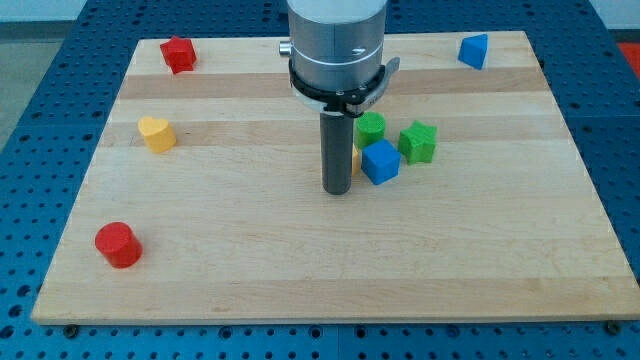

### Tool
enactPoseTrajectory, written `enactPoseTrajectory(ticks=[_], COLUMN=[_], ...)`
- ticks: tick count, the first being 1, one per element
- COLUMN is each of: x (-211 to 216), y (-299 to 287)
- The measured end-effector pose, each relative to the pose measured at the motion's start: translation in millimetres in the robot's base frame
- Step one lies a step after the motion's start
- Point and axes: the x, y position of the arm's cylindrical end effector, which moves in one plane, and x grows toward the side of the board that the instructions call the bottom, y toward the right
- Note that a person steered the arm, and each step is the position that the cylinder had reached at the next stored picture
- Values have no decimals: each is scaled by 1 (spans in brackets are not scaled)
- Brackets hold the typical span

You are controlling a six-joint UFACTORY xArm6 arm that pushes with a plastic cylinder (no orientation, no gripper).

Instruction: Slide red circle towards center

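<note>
Eight blocks on one wooden board (300, 290), listed from the view's bottom upward.

Item 1, red circle (118, 244): the task's thing, a short red cylinder at the view's lower left, near the board's left edge and bottom edge, well apart from everything else. Not yet touched, as I judge it; the approach step is in hand.

Item 2, my tip (338, 190): a plain dark rod end resting near the board's middle, with no jaws to spread or press and nothing pinched. It stands just left of the blue cube (380, 161) and well to the right of the red circle.

Item 3, middle cluster: blue cube, two green blocks (418, 142) (371, 126), and a sliver of yellow behind the rod, shape not discernible.

Item 4, yellow block (156, 133): view's left, heart-like in outline.

Item 5, far row: red block (178, 54) at the top left, blue block (474, 50) at the top right.

Next move, my judgement: I must travel left and down across the open lower board, pass around the red circle to its outer left-bottom side, then push up and to the right. The room there is tight, since the two edges meet close by, so a skewed contact could send the cylinder off the board. The lane from the red circle to the middle is open.
</note>
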Motion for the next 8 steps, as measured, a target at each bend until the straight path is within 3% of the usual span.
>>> enactPoseTrajectory(ticks=[1,3,6,8], x=[2,65,137,137], y=[0,-25,-161,-242])
